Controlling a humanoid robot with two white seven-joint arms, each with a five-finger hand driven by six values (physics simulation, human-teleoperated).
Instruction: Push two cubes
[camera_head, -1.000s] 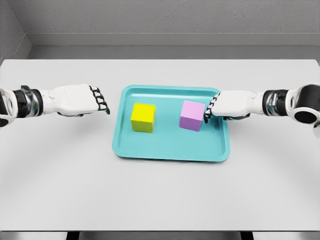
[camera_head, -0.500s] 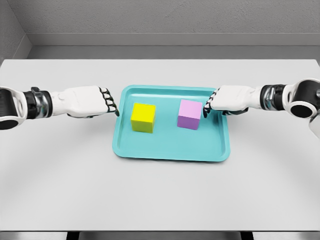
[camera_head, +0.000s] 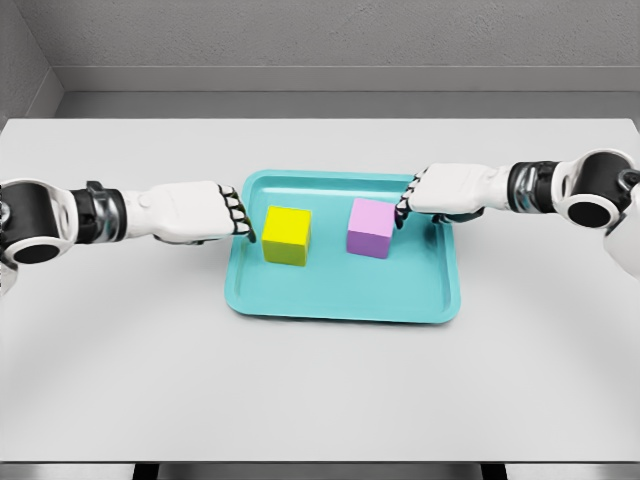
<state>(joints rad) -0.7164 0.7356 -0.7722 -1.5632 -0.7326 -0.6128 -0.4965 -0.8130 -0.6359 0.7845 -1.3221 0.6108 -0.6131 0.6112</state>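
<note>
Now both closer, left hand (camera_head: 195, 212), right hand (camera_head: 445, 190), purple cube (camera_head: 370, 228) shifted left

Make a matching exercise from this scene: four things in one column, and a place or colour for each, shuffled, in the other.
Things:
1. yellow cube
2. purple cube
3. tray
4. left hand

Matches:
A. teal, on the white table
B. at the tray's left edge
C. on the tray's right half
D. on the tray's left half

Pairs: 1-D, 2-C, 3-A, 4-B
</note>
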